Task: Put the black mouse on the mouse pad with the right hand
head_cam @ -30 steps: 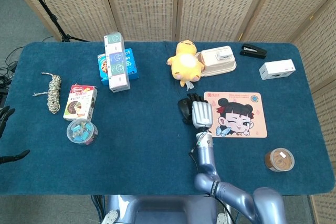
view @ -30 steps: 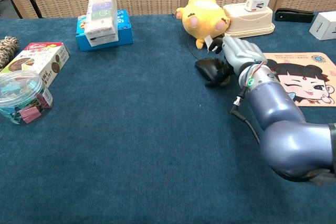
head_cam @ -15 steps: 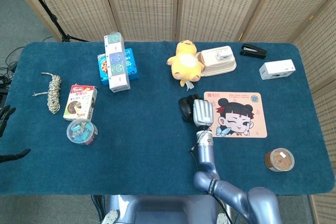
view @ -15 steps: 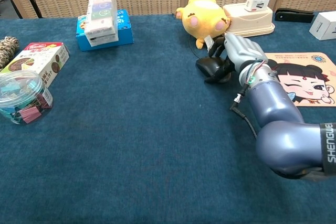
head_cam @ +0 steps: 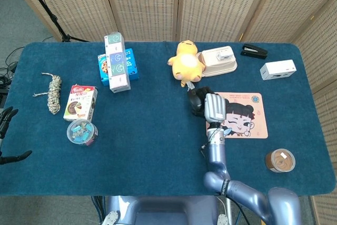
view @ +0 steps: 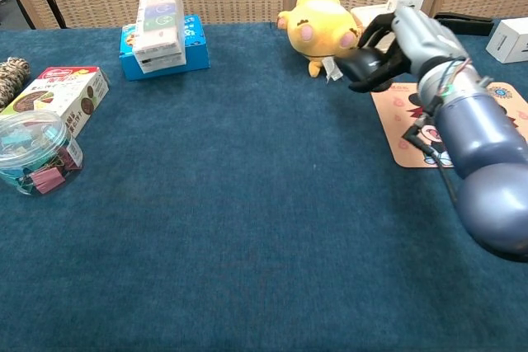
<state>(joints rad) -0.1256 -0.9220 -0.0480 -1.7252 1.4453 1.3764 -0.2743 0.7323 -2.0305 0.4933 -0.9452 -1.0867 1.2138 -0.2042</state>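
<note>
Right robot hand (view: 410, 37) gripping black mouse (view: 360, 64), lifted beside mouse pad (view: 398, 133) edge; mouse mostly hidden under fingers. Left robot hand (head_cam: 6, 130) cropped at frame edge, grip unclear.

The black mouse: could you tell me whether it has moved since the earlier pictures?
Yes. The black mouse, gripped by the right hand, has lifted off the cloth and shifted rightward, nearer the mouse pad and the yellow plush toy.
</note>
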